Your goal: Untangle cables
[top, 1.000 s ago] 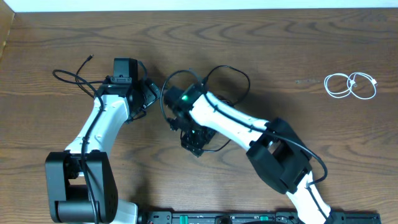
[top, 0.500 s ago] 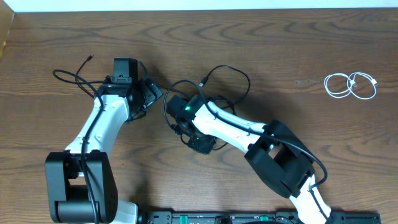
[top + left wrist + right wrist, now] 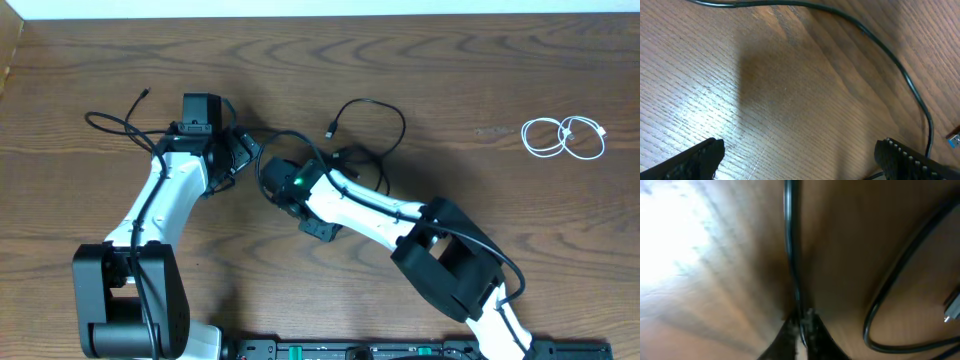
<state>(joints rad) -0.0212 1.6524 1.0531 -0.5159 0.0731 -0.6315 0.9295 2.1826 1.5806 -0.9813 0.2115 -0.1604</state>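
A loose tangle of black cables (image 3: 350, 152) lies near the middle of the wooden counter (image 3: 480, 60). One loop of it curls toward the far edge and ends in a small plug (image 3: 330, 133). A white cable (image 3: 563, 136) is coiled in two small rings near the right edge, well apart from everything else. Another thin black cable (image 3: 110, 122) trails toward the left edge, beside the left arm (image 3: 165, 195).

The right arm (image 3: 360, 200) reaches in from the near edge, with its wrist low over the tangle. In its wrist view the right jaws are pressed almost together, pinching one strand (image 3: 792, 245) that runs straight away from the fingertips (image 3: 790, 332). A second black strand (image 3: 890, 300) curves past on the right.

The left jaws are spread wide. One fingertip (image 3: 697, 160) shows at each lower corner of the left wrist view, with wood grain between them. A black cable (image 3: 890, 55) arcs across the top of that view and down its right side, apart from the jaws. A small blue-tipped plug (image 3: 954, 141) sits at the right border.
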